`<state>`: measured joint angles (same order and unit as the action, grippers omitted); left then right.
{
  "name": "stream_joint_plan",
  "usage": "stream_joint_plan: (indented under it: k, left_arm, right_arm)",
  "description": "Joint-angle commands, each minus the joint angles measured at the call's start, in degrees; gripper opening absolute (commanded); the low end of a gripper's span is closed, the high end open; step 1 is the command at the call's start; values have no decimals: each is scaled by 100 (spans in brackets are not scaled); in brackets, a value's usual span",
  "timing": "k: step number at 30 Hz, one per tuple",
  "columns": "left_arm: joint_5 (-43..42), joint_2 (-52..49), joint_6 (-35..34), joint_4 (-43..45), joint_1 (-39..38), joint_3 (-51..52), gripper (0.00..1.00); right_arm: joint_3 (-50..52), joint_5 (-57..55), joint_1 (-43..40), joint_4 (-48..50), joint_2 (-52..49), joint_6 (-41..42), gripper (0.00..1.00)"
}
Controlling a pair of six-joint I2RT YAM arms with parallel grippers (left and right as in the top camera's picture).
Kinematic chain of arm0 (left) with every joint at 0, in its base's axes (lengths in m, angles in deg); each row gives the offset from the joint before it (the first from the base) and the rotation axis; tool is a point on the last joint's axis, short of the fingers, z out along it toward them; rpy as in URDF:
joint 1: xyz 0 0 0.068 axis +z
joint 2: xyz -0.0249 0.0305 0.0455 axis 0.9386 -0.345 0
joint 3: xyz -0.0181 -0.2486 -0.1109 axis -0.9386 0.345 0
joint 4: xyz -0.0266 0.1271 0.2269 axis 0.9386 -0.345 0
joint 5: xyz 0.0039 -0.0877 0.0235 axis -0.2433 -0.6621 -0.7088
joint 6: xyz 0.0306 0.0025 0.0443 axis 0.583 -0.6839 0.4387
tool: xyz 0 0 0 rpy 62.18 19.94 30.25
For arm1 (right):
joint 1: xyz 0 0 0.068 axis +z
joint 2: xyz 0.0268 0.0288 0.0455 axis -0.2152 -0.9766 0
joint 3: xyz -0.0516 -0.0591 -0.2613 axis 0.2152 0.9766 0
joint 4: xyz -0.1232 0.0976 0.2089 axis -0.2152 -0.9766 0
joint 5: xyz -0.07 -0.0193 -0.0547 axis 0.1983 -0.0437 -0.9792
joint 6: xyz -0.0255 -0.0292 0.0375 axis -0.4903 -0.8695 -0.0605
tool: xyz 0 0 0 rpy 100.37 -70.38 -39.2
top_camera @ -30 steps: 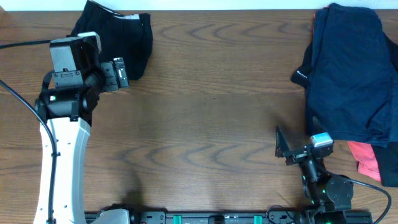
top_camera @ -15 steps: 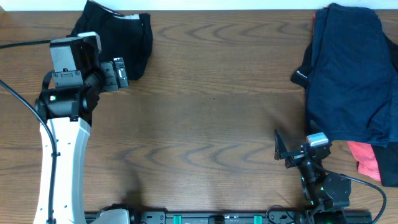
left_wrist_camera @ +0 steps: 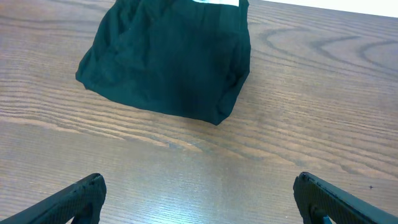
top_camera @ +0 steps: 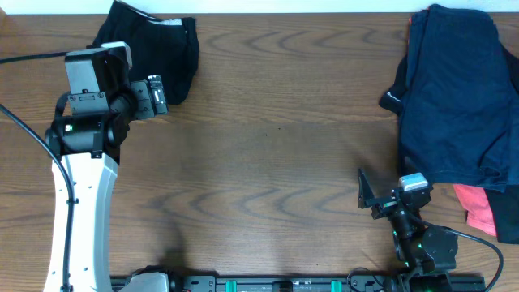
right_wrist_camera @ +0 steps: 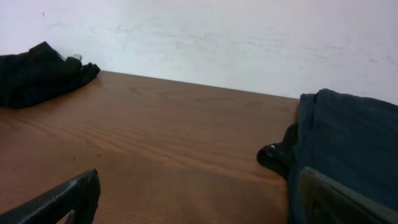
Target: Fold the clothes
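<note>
The black shorts [top_camera: 158, 45] lie in a compact folded bundle at the table's far left corner. In the left wrist view they [left_wrist_camera: 168, 59] fill the upper middle, with a white label [left_wrist_camera: 217, 2] at the top edge. My left gripper [top_camera: 152, 96] hovers just in front of the shorts, open and empty; its fingertips [left_wrist_camera: 199, 199] are wide apart over bare wood. My right gripper [top_camera: 375, 195] is low near the front right edge, open and empty [right_wrist_camera: 199, 199]. The shorts show far off at the left in the right wrist view [right_wrist_camera: 37, 71].
A pile of navy-blue garments [top_camera: 458, 97] covers the right side of the table and lies close to my right finger [right_wrist_camera: 348, 143]. A coral-pink garment [top_camera: 478, 207] sticks out under it at the front right. Bare wooden table [top_camera: 276, 154] lies between the arms.
The right gripper has hardly moved. The left arm and the shorts have not moved.
</note>
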<state>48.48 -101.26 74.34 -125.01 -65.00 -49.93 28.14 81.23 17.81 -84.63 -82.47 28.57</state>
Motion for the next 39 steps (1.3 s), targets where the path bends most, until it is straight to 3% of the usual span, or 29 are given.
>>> stream_joint_plan:
  k: [1, 20, 24, 30, 39]
  left_arm:
    - [-39, -15, -28, -7, 9, -22, 98]
    - [15, 437, -136, -479, 24, 136, 98]
    - [-516, 1174, -157, 350, 24, 931, 98]
    - [-798, 2653, -203, 2072, 17, 2997, 98]
    - [-833, 4461, -612, 3224, 20, 5119, 98]
  right_arm:
    - [7, 48, -50, -26, 42, -68, 99]
    - [7, 48, -50, -26, 42, -68, 99]
    - [7, 48, -50, -26, 42, -68, 99]
    - [7, 48, -50, -26, 42, -68, 99]
    - [7, 48, -50, -26, 39, -68, 99]
